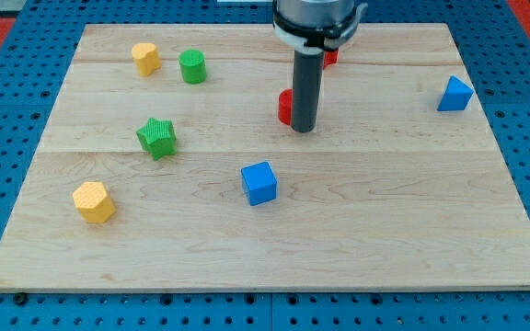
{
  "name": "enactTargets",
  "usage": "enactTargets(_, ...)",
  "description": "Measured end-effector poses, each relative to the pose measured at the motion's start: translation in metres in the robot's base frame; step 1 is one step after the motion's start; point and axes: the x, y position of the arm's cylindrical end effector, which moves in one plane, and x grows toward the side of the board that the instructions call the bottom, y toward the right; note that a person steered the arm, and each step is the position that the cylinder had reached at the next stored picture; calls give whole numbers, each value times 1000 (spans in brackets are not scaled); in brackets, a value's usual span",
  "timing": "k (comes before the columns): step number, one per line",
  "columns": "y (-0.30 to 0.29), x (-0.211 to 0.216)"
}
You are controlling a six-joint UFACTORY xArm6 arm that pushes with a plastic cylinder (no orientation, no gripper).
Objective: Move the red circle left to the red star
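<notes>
So the dark rod's lower end, my tip (304, 129), is moving right against a red block (285, 107), touching its view-right side. That block is mostly hidden by the rod, so its shape can't be told for sure. A second red block (330, 56) is seen above and to the view's right of the tip, half covered by the arm's head; again the shape can't be made out. No jaws exist on this rig, so nothing is gripped, only pushed. Judging by the gap between the two reds, the job looks unfinished. The blue cube (259, 182) sits below the tip, well clear.
</notes>
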Motion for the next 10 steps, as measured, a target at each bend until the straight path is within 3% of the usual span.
enactTargets(2, -56, -20)
enactTargets(4, -30, -49)
enactTargets(6, 9, -8)
enactTargets(7, 14, -29)
enactTargets(8, 13, -61)
enactTargets(9, 11, -68)
enactTargets(10, -31, -61)
